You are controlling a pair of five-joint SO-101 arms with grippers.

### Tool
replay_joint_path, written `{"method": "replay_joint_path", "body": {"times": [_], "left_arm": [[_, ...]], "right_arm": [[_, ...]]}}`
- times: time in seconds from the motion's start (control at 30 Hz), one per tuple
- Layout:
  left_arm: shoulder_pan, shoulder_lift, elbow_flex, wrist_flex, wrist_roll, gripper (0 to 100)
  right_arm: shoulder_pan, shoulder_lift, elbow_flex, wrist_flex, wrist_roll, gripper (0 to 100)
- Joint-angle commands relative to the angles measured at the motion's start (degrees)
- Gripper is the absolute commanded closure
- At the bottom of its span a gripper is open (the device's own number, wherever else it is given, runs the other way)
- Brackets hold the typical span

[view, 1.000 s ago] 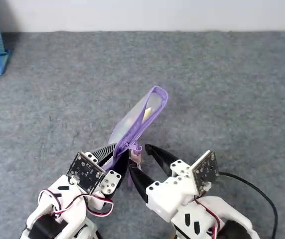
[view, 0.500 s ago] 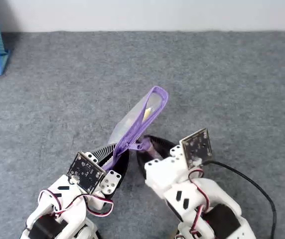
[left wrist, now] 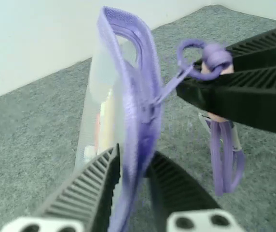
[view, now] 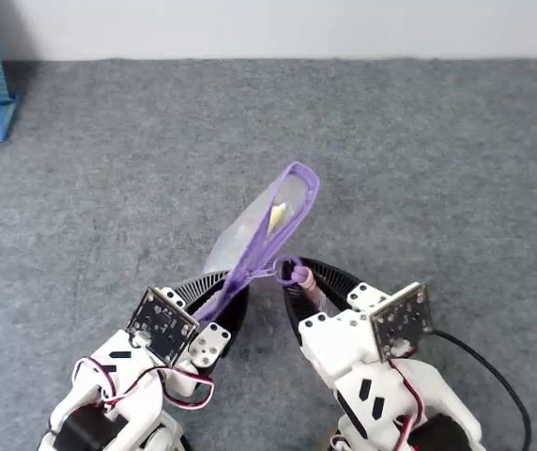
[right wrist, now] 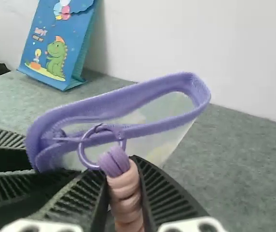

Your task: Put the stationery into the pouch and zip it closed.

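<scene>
Two grips at once: pinching the pouch (view: 267,225) at its near end between the left fingers (left wrist: 92,186), clamping the purple-pink pull cord (right wrist: 121,186) between the right fingers (right wrist: 169,193). Holding the pouch on edge over the grey bench (view: 437,169), yellow stationery (view: 276,214) inside, far end gaping.

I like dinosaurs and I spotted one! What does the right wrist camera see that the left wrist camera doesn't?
Extra in the right wrist view: a blue dinosaur gift bag by the wall. Extra in the left wrist view: a purple cord loop dangling below the pink-and-purple charm. Both: the purple pouch, its zipper ring and that charm.
</scene>
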Motion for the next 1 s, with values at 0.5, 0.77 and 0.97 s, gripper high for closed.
{"method": "replay_joint_path", "body": {"times": [0.5,0.77,0.97], "left_arm": [[-0.44,-0.79,-1.63,-7.65,3.60,89],[-0.35,-0.88,-1.63,-7.30,-1.58,99],[-0.44,-0.97,-1.80,-5.89,-1.85,99]], "right_arm": [[-5.76,-0.22,-1.93,3.65,-1.32,99.1],[-3.30,0.31,-7.30,3.91,-1.32,99.1],[3.74,0.31,-7.56,-2.59,-1.32,99.2]]}}
